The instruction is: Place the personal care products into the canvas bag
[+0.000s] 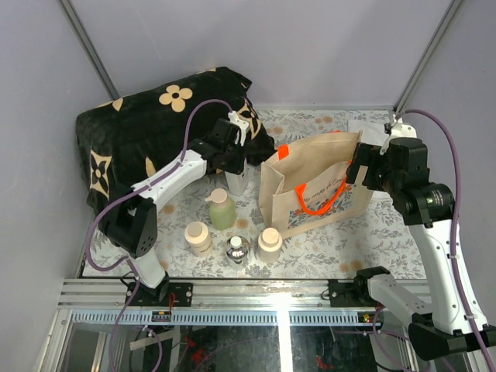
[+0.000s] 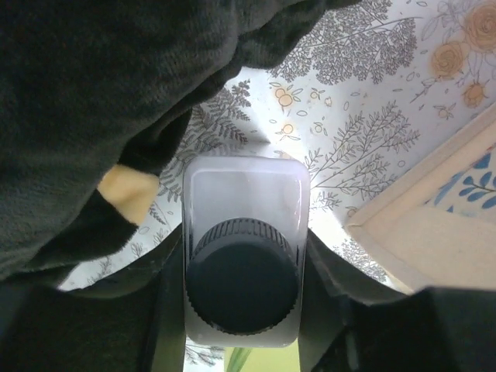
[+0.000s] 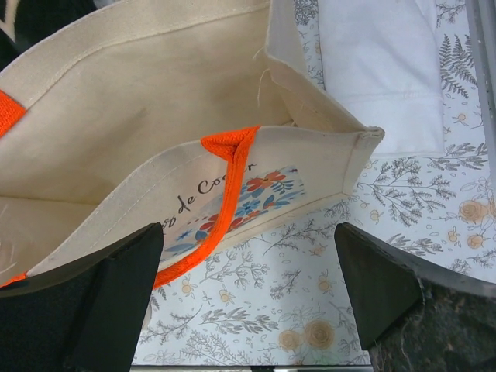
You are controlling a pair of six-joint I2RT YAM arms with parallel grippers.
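Bottle (image 2: 245, 256), white with dark cap, stands on the worktop (image 1: 387, 232) beside the canvas bag (image 1: 318, 186), left end effector (image 2: 244, 310) clamped on it. Lift straight, clear the rim, lower inside. Right end effector (image 3: 248, 294) gapes open at the bag.

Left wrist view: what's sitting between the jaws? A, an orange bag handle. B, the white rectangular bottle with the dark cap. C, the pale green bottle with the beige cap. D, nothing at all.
B: the white bottle, its dark ribbed cap facing the camera, sits clamped between the jaws of the left gripper.
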